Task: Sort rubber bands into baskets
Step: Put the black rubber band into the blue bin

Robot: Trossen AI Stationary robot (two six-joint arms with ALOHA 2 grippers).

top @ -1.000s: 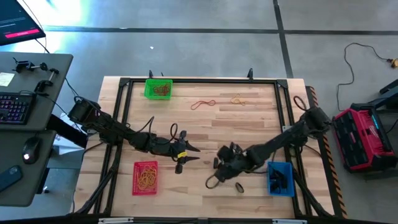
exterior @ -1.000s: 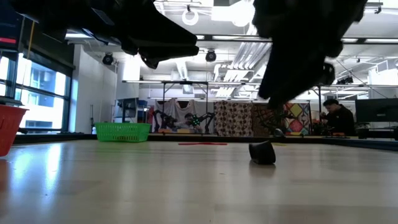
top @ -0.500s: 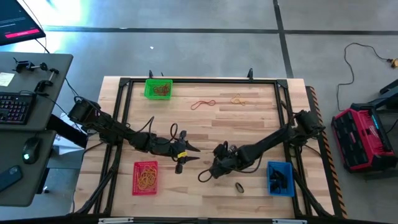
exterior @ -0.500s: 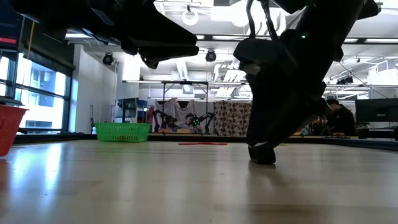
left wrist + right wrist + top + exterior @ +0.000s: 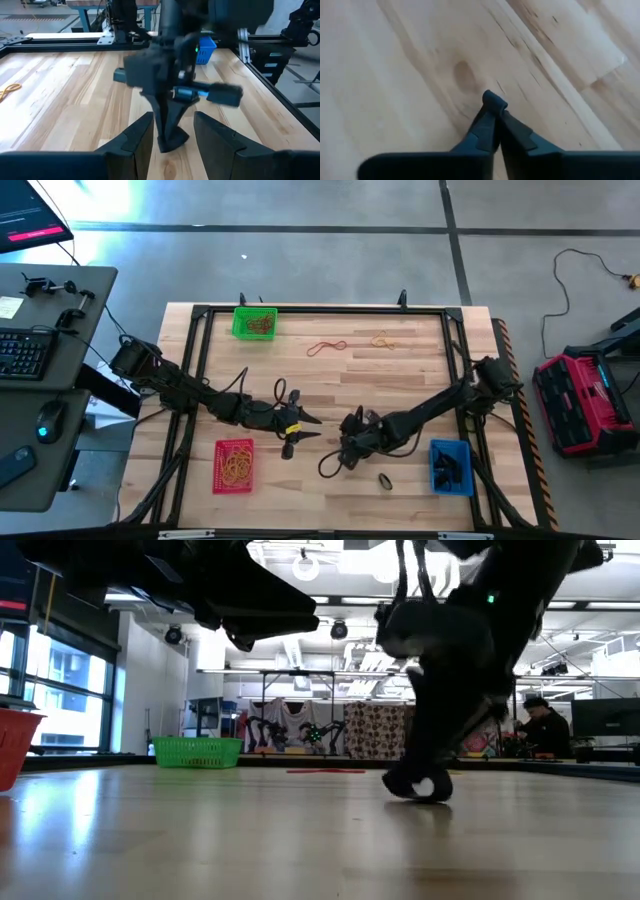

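While high view hides tips | right tool (image 5: 492, 112) pinched, wrist view

Three baskets sit on the bench (image 5: 400, 380): one green basket (image 5: 254, 323), one red basket (image 5: 234, 465) and one blue basket (image 5: 451, 466). Three loose rubber bands lie outside them: one red band (image 5: 326, 347), one yellowish band (image 5: 383, 340) and one dark band (image 5: 384, 480). Bands inside the baskets are too tangled to count. Two arms work here.
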